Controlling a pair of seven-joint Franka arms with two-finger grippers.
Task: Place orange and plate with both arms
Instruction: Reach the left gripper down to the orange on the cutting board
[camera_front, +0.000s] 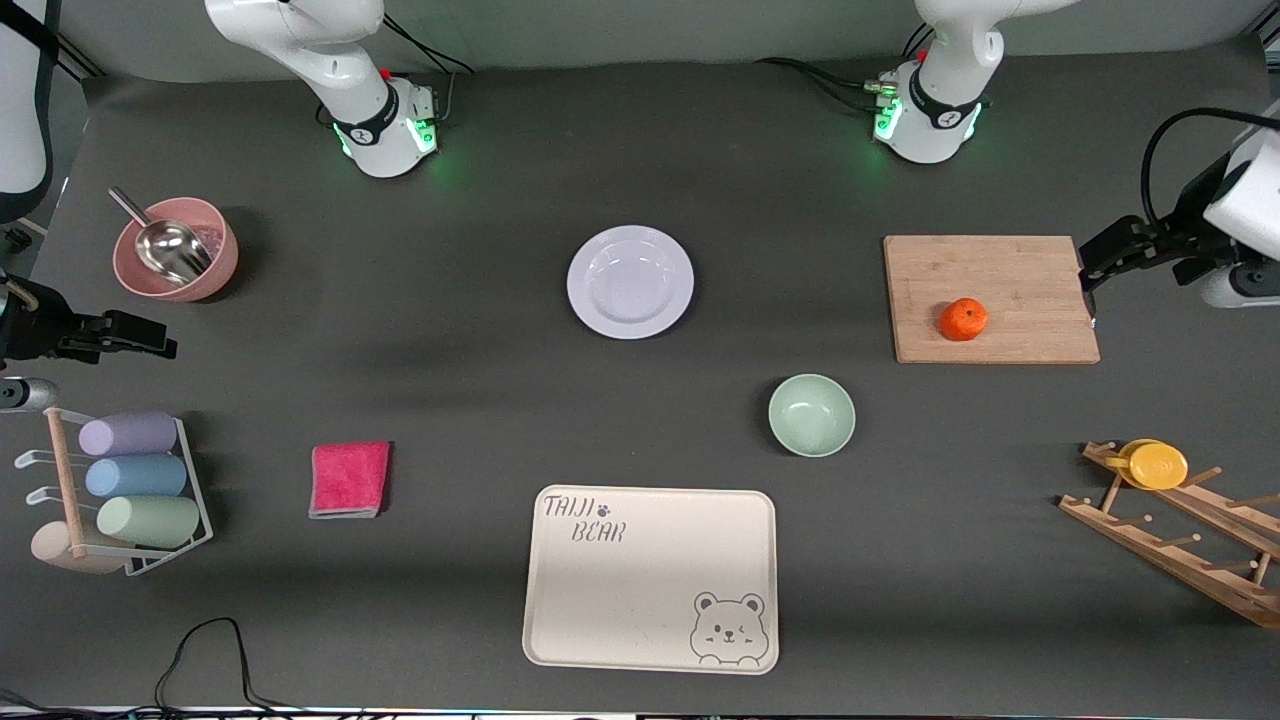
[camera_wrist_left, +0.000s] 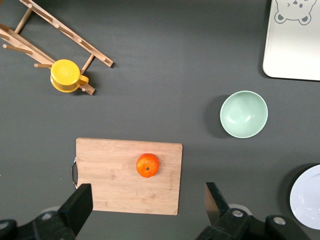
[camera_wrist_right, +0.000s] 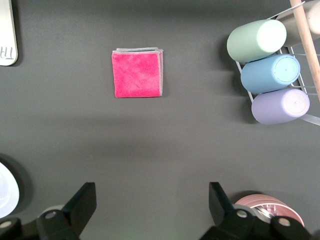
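I am taking the round pale lavender-white plate (camera_front: 630, 281) as my landmark; it is lying flat on the dark grey worktop (camera_front: 480, 330), roughly midway between the two arm bases. Toward the left arm's end of the worktop from the plate, the small bright-orange fruit (camera_front: 963, 319) is sitting on a rectangular bamboo cutting board (camera_front: 990, 298), apart from the board's edges. I am seeing the left pincer (camera_wrist_left: 146, 210) hanging over that board with its fingers spread wide, holding nothing, the orange (camera_wrist_left: 147, 165) lying just ahead of the gap between them. The right pincer (camera_wrist_right: 150, 210) is hanging over bare worktop toward the right arm's end from the plate, fingers likewise spread wide with nothing between them. A pale green bowl (camera_front: 811, 414) is resting nearer the front camera than the plate, toward the left arm's end. A cream rectangular tray printed with a bear (camera_front: 651, 577) is lying nearer the camera than the plate. A folded pink cloth (camera_front: 349, 479) is lying nearer the camera than the plate, toward the right arm's end.
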